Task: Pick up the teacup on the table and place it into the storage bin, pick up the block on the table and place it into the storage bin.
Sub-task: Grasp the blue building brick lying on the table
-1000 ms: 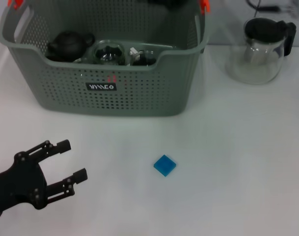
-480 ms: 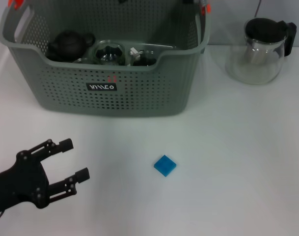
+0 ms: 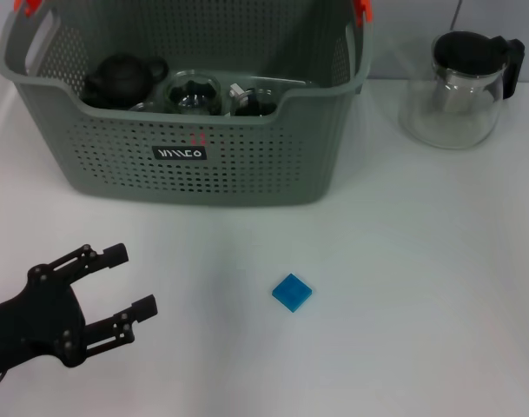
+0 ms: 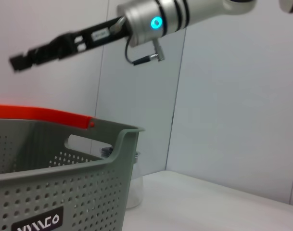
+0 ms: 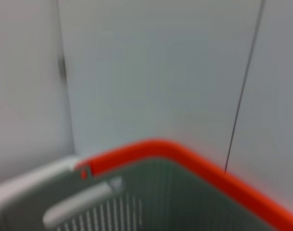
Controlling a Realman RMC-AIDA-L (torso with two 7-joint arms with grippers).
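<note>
Currently the left gripper (image 3: 125, 280) is held wide open & empty, well above the table, w/ the blue block (image 3: 292, 292) well apart. Approached off-centre, the flat block could be pushed away. Right gripper (image 4: 21, 61): state can't be told, above the storage bin (image 3: 247, 165).

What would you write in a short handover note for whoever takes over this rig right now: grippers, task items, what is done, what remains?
Left gripper: open, empty, well above the table near the front left, apart from the block.
Right gripper: raised high above the storage bin; holding nothing that shows.
Block: blue, lying on the table in front of the bin.
Teacup: none on the table; dark teaware sits in the bin, so that part looks done.
Left: pick up the block and place it in the bin.
</note>
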